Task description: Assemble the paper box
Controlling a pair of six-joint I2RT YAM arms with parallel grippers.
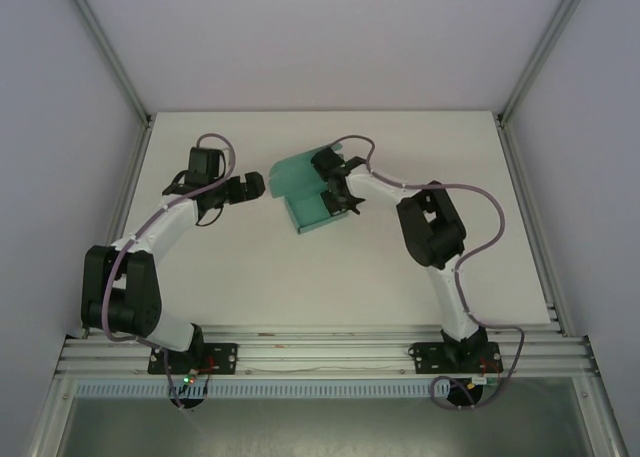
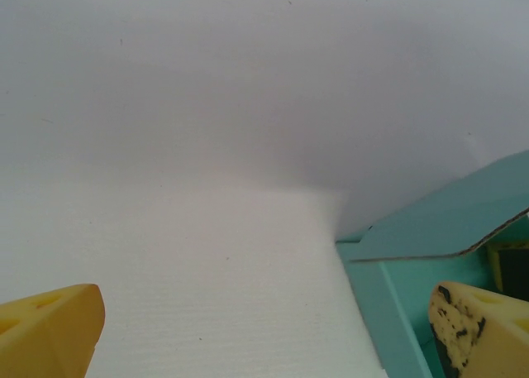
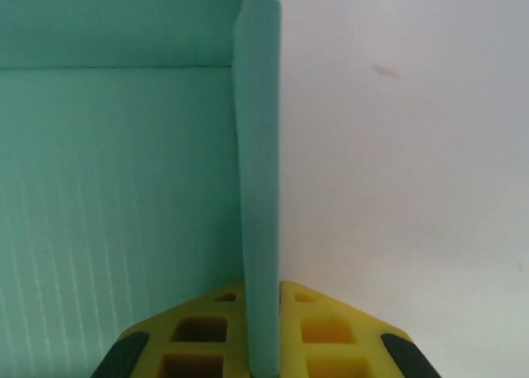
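Observation:
The teal-green paper box lies half-folded at the table's middle back, with a panel raised at its far left. My right gripper sits on the box's right side, shut on an upright wall of it, which runs edge-on between the yellow fingers. Left of that wall the box's inner floor spreads out. My left gripper hovers just left of the box, open, its yellow fingertips wide apart over bare table. The box's corner shows at the right of the left wrist view.
The white table is ringed by an aluminium frame, with a rail along the near edge by the arm bases. Pale walls stand behind and at both sides. Pale purple cables loop over each arm.

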